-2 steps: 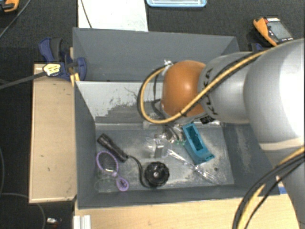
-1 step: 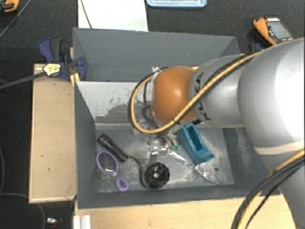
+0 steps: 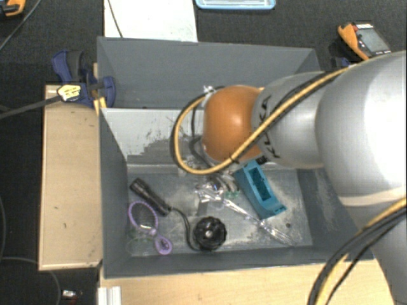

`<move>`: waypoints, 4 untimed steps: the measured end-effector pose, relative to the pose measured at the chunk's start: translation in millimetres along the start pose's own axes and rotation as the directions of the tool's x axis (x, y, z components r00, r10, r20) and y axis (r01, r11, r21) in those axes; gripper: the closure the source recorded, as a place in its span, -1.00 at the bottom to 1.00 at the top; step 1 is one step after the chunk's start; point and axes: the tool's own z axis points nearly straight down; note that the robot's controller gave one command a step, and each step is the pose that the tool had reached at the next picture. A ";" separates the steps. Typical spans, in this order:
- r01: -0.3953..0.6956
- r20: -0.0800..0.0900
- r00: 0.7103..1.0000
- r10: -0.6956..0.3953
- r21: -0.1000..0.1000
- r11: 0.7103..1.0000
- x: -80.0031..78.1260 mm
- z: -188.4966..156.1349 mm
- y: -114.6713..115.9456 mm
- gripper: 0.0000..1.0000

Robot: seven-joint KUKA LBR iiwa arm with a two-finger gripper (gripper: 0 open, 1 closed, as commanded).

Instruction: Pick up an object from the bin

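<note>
Down over the middle of the grey bin (image 3: 114,189), the gripper (image 3: 210,184) hung beneath the arm's orange cover (image 3: 230,122). From where I stood I could not tell how far open it was or whether it had anything. Under it lay a small clutter of clear plastic pieces (image 3: 219,199). A blue plastic box (image 3: 262,194) lay tilted just beside them on the right. Nearer the front sat a black round cap (image 3: 208,232), with a black torch (image 3: 149,197) and purple rings (image 3: 143,215) to the left.
</note>
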 end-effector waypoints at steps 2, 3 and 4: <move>-0.130 -0.001 0.992 0.130 0.000 0.992 52.7 -34.0 14.0 -1.00; -0.064 0.001 0.998 0.064 0.001 0.998 84.9 -13.6 -15.4 -1.00; 0.050 0.004 0.999 -0.050 -0.004 0.999 86.0 -67.9 -82.2 -1.00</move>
